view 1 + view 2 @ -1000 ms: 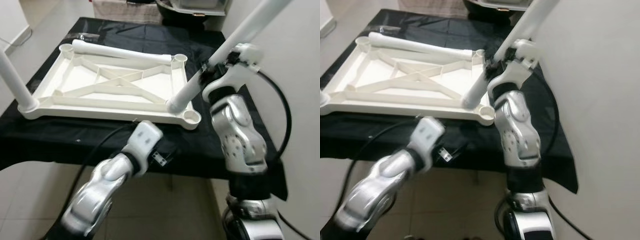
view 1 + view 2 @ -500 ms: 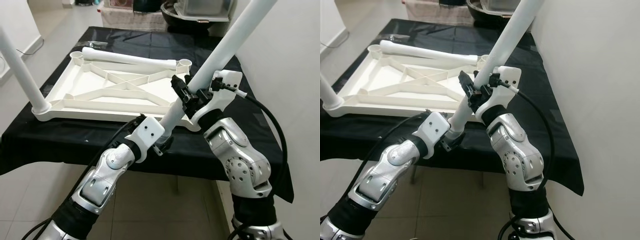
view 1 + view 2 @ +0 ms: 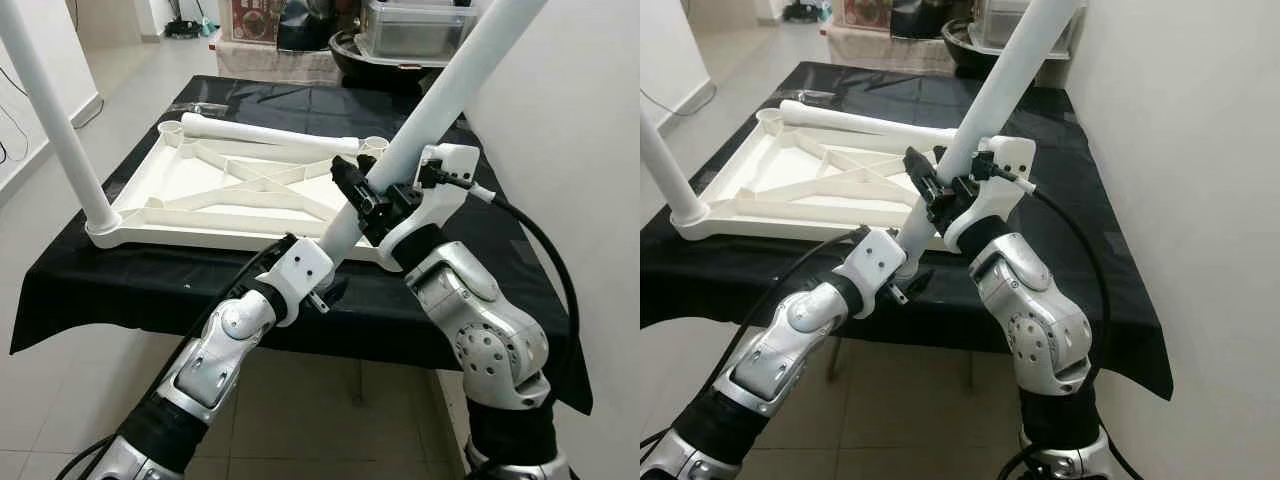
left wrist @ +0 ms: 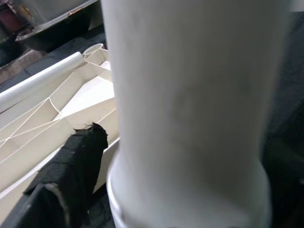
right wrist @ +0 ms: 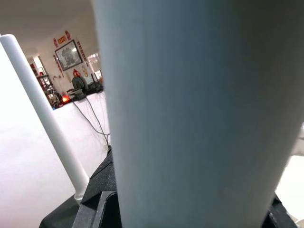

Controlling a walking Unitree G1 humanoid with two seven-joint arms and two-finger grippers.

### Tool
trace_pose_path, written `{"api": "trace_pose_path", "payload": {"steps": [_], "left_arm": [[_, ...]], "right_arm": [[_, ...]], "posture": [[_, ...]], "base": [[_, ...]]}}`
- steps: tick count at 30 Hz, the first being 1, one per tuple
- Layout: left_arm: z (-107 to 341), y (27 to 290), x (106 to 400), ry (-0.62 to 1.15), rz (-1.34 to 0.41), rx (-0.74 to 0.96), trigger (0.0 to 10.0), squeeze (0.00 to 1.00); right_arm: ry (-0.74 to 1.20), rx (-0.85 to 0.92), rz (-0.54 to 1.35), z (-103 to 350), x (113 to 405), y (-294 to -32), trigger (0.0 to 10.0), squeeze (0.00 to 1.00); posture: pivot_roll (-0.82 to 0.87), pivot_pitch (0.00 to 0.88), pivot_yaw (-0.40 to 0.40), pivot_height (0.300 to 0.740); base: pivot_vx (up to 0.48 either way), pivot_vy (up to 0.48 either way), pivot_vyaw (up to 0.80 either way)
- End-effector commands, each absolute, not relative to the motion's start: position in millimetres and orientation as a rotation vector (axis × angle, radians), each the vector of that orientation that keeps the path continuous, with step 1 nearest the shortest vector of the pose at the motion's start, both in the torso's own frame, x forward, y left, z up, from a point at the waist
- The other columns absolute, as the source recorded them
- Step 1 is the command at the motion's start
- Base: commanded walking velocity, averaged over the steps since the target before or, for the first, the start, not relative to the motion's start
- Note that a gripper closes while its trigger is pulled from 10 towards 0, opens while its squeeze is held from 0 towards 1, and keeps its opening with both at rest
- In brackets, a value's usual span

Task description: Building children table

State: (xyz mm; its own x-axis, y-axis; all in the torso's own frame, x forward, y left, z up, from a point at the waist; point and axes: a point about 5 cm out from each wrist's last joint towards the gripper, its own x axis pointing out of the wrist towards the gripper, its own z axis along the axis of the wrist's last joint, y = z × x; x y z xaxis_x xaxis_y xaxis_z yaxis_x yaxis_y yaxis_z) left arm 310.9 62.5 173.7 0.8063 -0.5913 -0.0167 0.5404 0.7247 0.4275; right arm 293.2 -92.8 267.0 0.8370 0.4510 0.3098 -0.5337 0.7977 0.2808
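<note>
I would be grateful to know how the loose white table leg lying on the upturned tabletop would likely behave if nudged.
The loose leg is a smooth round tube lying on its side, so it would probably roll. The raised corner sockets of the tabletop might stop it. It looks like hollow plastic, so it is likely stiff and light for its length.

Both tools, left [image 3: 325,290] and right [image 3: 368,205], clamped around a table leg.
</note>
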Motion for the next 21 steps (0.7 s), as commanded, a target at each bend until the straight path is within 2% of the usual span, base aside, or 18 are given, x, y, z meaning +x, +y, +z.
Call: {"api": "trace_pose_path", "payload": {"steps": [1,13,14,18,20,21], "left_arm": [[171.7,58.9,310.5,-0.13,-0.644,0.417,0.0,0.0],[165.5,59.6,310.3,-0.127,-0.645,0.415,0.0,0.0],[163.4,58.6,310.2,-0.114,-0.649,0.422,10.0,0.0],[163.4,56.9,308.8,-0.106,-0.674,0.399,10.0,0.0],[163.8,56.2,303.2,-0.09,-0.746,0.34,10.0,0.0],[163.3,56.8,299.5,-0.079,-0.793,0.313,10.0,0.0]], "right_arm": [[-0.222,0.379,0.573,266.2,287.0,-86.1,10.0,0.0],[-0.214,0.358,0.569,262.6,285.7,-83.5,10.0,0.0],[-0.231,0.329,0.547,262.2,287.6,-86.7,10.0,1.0],[-0.239,0.304,0.544,259.3,288.6,-89.1,10.0,1.0],[-0.23,0.29,0.574,256.3,289.0,-91.6,10.0,1.0],[-0.228,0.269,0.593,255.1,289.4,-94.1,10.0,0.35]], "posture": [[0.06,0.01,-0.081,0.74],[0.06,0.008,-0.081,0.74],[0.06,0.009,-0.082,0.74],[0.06,0.008,-0.081,0.74],[0.06,0.009,-0.083,0.74],[0.07,0.008,-0.081,0.74]], "base": [[0.0,0.0,0.0],[0.0,0.0,0.0],[0.0,0.0,0.0],[0.0,0.0,0.0],[0.0,0.0,0.0],[0.0,0.0,0.0]]}}
